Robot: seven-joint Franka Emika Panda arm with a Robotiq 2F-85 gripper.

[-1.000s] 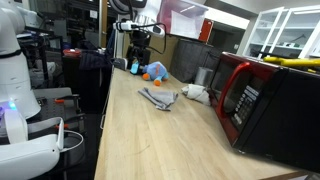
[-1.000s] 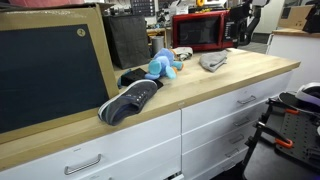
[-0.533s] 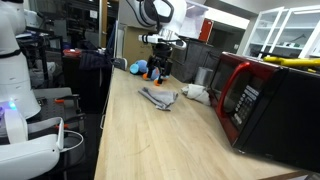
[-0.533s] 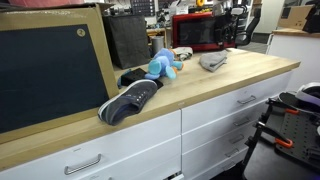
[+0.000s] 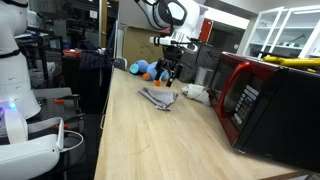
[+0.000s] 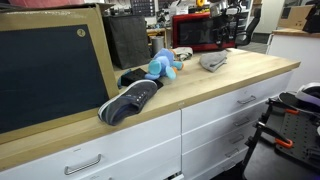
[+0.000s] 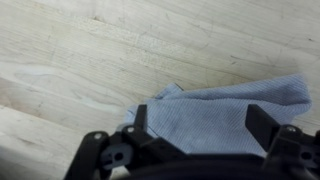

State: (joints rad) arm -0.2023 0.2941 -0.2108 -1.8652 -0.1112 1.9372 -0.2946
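- Cloth [image 7: 225, 118]: pale blue-grey, plain, no print; lower right of the wrist view. It reads mid grey in both exterior views.
- Countertop [image 5: 150, 140]: light blond wood with fine lengthwise grain and faint darker streaks.
- Gripper [image 5: 170, 74]: matte black throughout.
- Microwave [image 5: 250, 95]: black casing, glossy red front with a dark door window; right of the frame.
- Plush toy [image 6: 163, 66]: bright blue with orange patches; centre of the frame.
- Shoe [image 6: 130, 100]: dark grey to black upper, white sole edge.
- Drawer fronts [image 6: 215, 120]: plain white, silver handles.
- Box [image 6: 50, 65]: tan cardboard with a black panel on its side; upper left.
- Robot body [image 5: 15, 60]: white, with a small blue glow at the left edge.
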